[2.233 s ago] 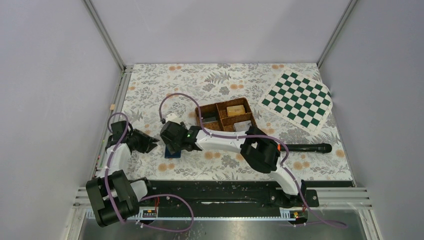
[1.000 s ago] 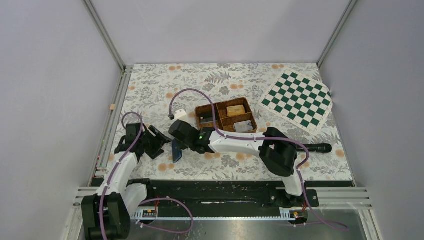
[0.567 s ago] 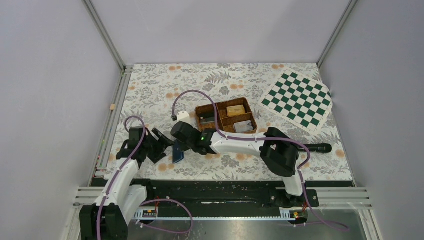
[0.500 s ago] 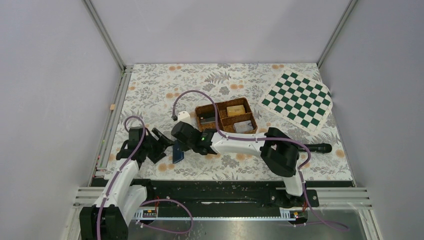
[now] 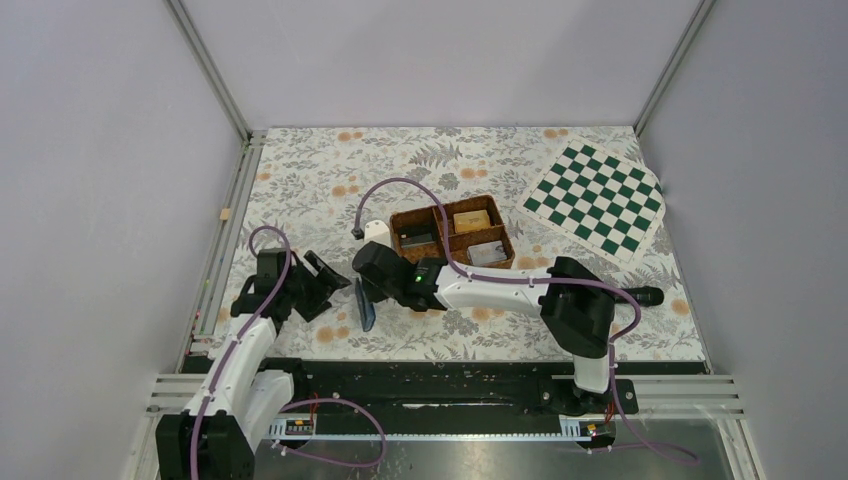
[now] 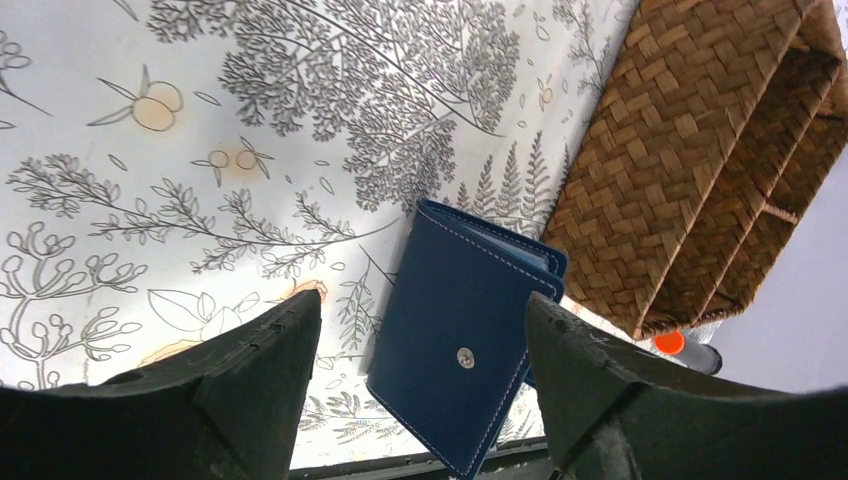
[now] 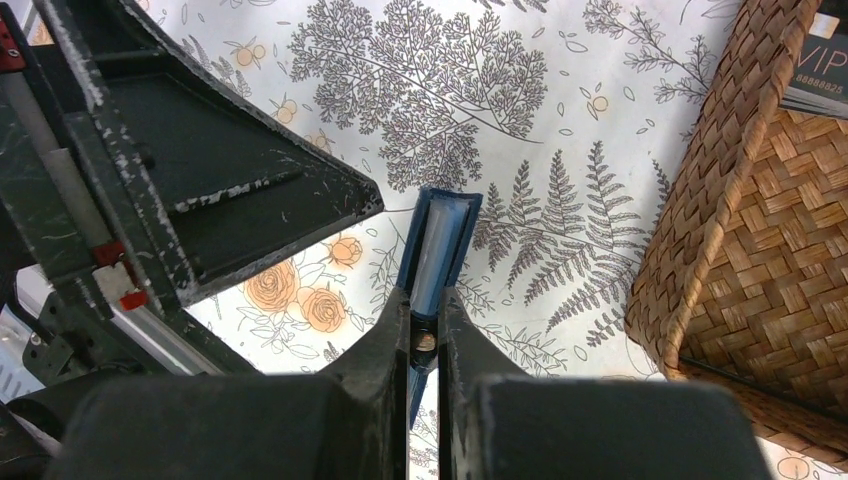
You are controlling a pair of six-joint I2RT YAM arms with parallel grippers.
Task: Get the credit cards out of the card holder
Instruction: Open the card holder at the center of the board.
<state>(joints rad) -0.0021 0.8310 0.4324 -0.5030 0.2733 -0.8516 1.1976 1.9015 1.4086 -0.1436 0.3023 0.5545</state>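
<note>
Early going: card holder gripped but folded, no card drawn yet.
Over the floral table, near the wicker tray, the right gripper pinches it on edge; the left gripper gapes wide alongside, empty.

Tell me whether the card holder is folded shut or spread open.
Folded shut: in the left wrist view the card holder shows only its navy outside; the right pincer clamps both covers together.
</note>
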